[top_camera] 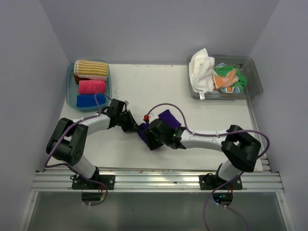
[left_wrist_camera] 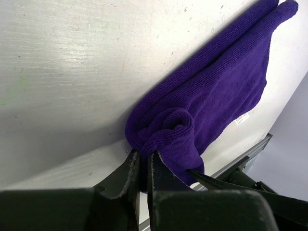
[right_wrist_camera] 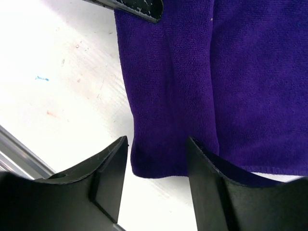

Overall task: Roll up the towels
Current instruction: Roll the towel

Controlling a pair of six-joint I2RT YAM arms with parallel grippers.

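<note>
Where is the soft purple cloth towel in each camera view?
Top external: the soft purple cloth towel lies mid-table, partly hidden by the right arm's wrist.
Left wrist: the towel runs from top right to lower centre, rolled end pinched by the left gripper.
Right wrist: the towel fills the upper right, its near edge between the fingers of the open right gripper.
Shared landmark: the grey metal rail along the table's near edge.

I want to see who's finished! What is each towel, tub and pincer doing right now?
purple towel: lying on the table, one end curled up.
left pincer: shut on the curled end.
right pincer: open, above the towel's edge.
striped towel, pink towel, blue towel: rolled, in the left tub.
white towel, green towel, orange towel: crumpled, in the right tub.
</note>
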